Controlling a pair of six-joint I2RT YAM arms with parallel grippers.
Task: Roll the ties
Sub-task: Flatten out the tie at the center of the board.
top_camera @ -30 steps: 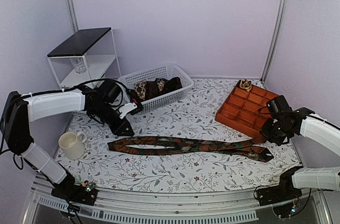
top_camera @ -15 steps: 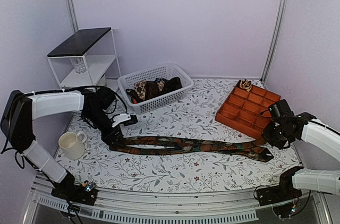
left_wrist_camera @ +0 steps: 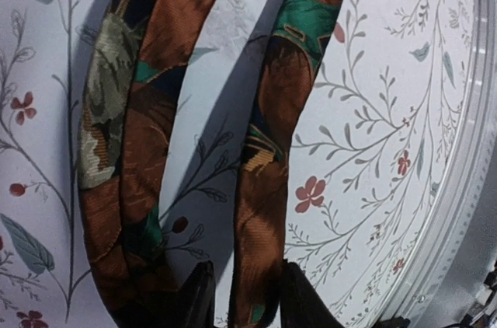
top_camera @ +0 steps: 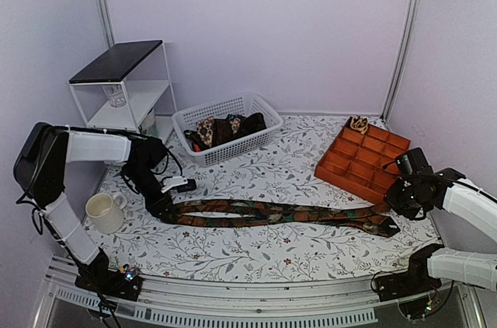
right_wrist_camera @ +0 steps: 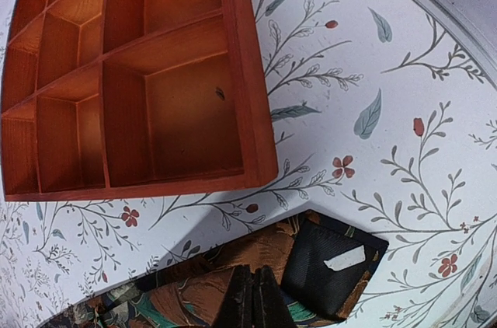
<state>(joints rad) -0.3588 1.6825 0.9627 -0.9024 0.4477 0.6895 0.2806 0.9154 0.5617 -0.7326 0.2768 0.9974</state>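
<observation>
One long brown, green and rust tie [top_camera: 272, 213] lies folded in two strands across the table, its fold at the left. My left gripper [top_camera: 165, 205] is down at that fold. In the left wrist view it [left_wrist_camera: 248, 301] is open, with its fingers either side of one strand of the tie [left_wrist_camera: 264, 188]. My right gripper [top_camera: 396, 205] is over the tie's wide end. In the right wrist view it [right_wrist_camera: 250, 289] is shut and empty, its tips just above the tie [right_wrist_camera: 256, 254], whose dark lining faces up. More ties [top_camera: 225, 127] lie in the white basket [top_camera: 248, 102].
An orange compartment tray [top_camera: 361, 158] stands at the back right, close to my right gripper, and also shows in the right wrist view [right_wrist_camera: 248, 71]; a small rolled item [top_camera: 359, 123] sits in its far corner. A cream mug [top_camera: 102, 211] stands at the left. A white shelf [top_camera: 116, 64] stands at the back left.
My left gripper has come down from beside the basket to the tie's left fold. My right gripper has shifted slightly toward the tie's wide end. The tie has barely moved.
</observation>
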